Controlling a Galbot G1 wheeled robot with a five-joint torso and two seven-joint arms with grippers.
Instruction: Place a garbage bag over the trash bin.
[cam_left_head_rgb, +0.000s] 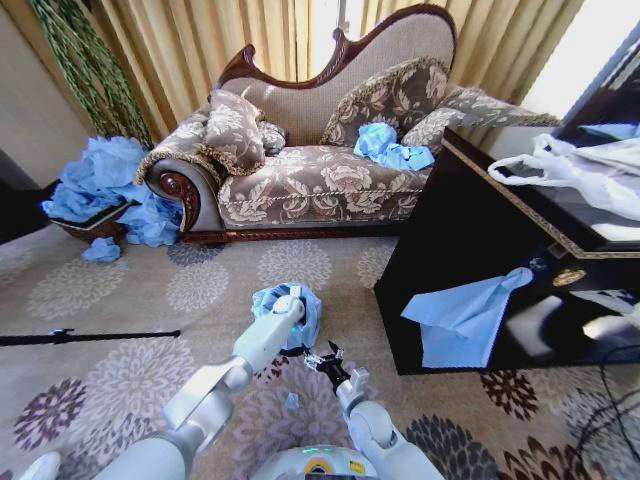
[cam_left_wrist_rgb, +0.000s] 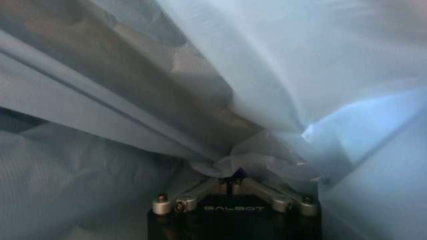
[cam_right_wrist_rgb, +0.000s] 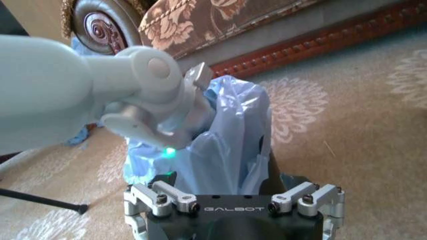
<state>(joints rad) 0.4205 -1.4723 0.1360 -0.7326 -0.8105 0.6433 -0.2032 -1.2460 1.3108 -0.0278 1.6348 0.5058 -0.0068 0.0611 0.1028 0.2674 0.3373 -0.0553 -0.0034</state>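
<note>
The room had a patterned carpet (cam_left_head_rgb: 120, 300) across the lower part of the frame, an ornate sofa (cam_left_head_rgb: 320, 150) at the upper centre and a dark table (cam_left_head_rgb: 480, 250) at the right. The garbage bag (cam_left_head_rgb: 300, 310) sat bunched at the lower centre, over the trash bin (cam_left_head_rgb: 292, 351), of which only a dark edge showed under the plastic. The bag looked very light, soft and slippery, so I judge it is best taken at its open edge. The left gripper (cam_left_wrist_rgb: 233, 175) was inside the folds, closed on a pinch of the film. The right gripper (cam_left_head_rgb: 327, 357) was just beside the bag, its fingers spread open. The left wrist view showed the pinch; the head view gave the surroundings.
</note>
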